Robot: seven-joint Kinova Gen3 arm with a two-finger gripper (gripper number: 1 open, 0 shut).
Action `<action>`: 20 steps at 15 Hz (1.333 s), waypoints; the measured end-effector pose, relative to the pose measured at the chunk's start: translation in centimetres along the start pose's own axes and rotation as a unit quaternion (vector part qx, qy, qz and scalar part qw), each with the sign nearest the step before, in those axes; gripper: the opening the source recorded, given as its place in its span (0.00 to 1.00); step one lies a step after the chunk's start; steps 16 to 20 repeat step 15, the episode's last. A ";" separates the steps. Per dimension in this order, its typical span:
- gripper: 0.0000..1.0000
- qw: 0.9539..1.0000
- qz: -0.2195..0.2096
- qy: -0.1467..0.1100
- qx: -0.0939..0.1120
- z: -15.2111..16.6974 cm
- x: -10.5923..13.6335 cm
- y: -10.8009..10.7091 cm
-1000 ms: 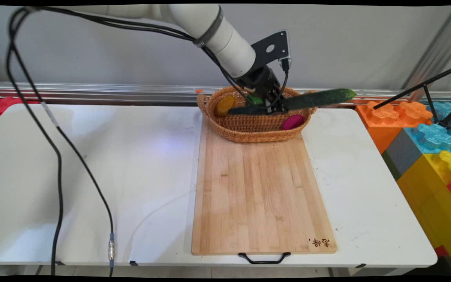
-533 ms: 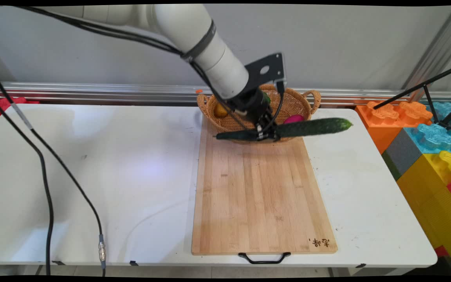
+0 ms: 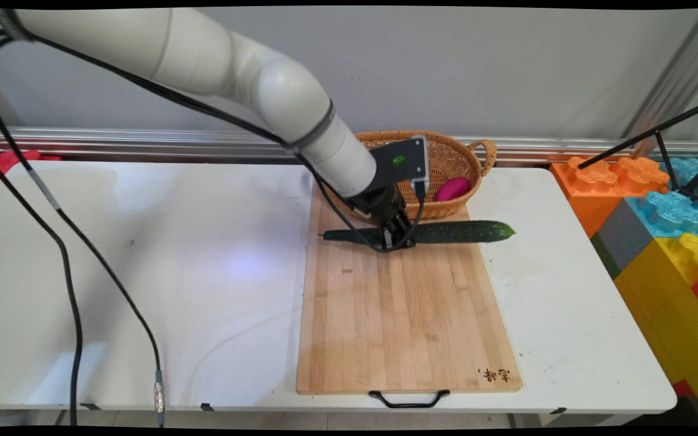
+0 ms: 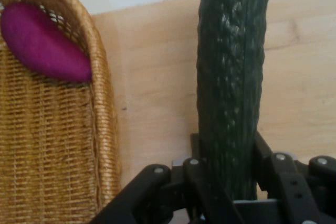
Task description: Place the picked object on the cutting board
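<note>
White and smooth, the tabletop [image 3: 143, 254] carries a long plank-grained wooden cutting board [image 3: 403, 315] with a black wire handle [image 3: 409, 399] at its near edge. At the board's far end stands an oval woven wicker basket [image 3: 455, 158] with looped handles; a smooth magenta oval thing [image 3: 452, 189] lies inside against its wall. The black claw [image 3: 395, 239] is closed around a long dark green cucumber [image 3: 464, 232], gripping it near the middle. The cucumber's skin is bumpy and ridged; it lies level across the board's far end, just in front of the basket, its right tip reaching past the board's edge. Bright plastic building blocks [image 3: 658, 206] stand stacked beside the tabletop's right end.
</note>
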 end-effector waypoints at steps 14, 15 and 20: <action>1.00 0.999 -0.018 -0.036 -0.013 5.0 -2.3 1.6; 1.00 0.999 -0.020 -0.036 -0.014 5.1 -2.3 1.6; 1.00 0.999 -0.020 -0.036 -0.014 5.1 -2.3 1.6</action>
